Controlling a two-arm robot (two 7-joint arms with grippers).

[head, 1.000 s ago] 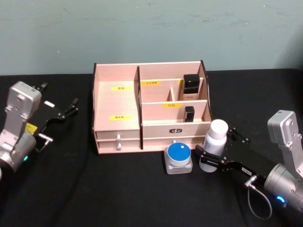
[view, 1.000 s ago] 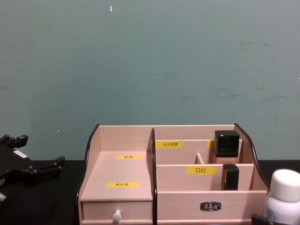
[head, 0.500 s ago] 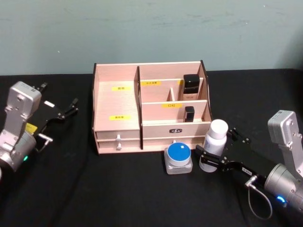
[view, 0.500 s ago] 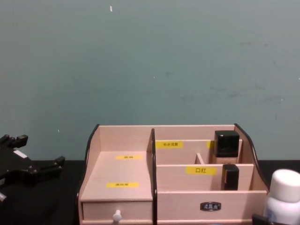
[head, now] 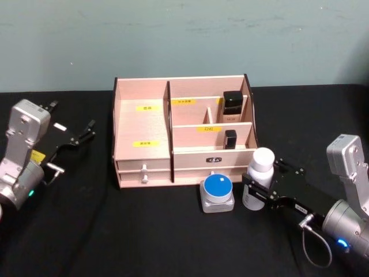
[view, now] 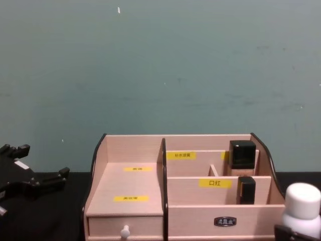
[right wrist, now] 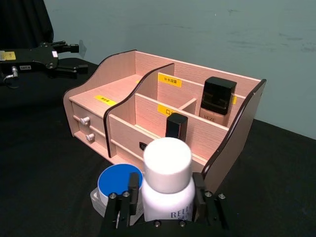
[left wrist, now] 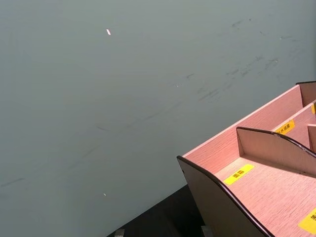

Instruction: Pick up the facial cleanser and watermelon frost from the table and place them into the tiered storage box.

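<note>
The facial cleanser point(head: 262, 164), a white bottle with a white cap point(right wrist: 168, 160), stands upright on the black table just off the front right corner of the tiered storage box point(head: 141, 124). My right gripper point(head: 258, 176) is shut on its body, one finger point(right wrist: 133, 190) on each side. The bottle's cap point(view: 301, 198) rises at the chest view's lower right. A clear jar with a blue lid point(head: 217, 193), which I take for the watermelon frost point(right wrist: 116, 182), sits on the table beside the bottle, in front of the box's drawers. My left gripper point(head: 74, 113) rests open at the far left.
The box point(view: 135, 183) holds a black-capped bottle point(head: 233, 107) in its back right compartment and a small black tube point(head: 230, 138) in the one in front. Its wide left tier point(left wrist: 256, 177) is bare. A teal wall stands close behind.
The right gripper's fingers have closed in on the white bottle, and the bottle has shifted slightly towards the jar. The left arm has not moved.
</note>
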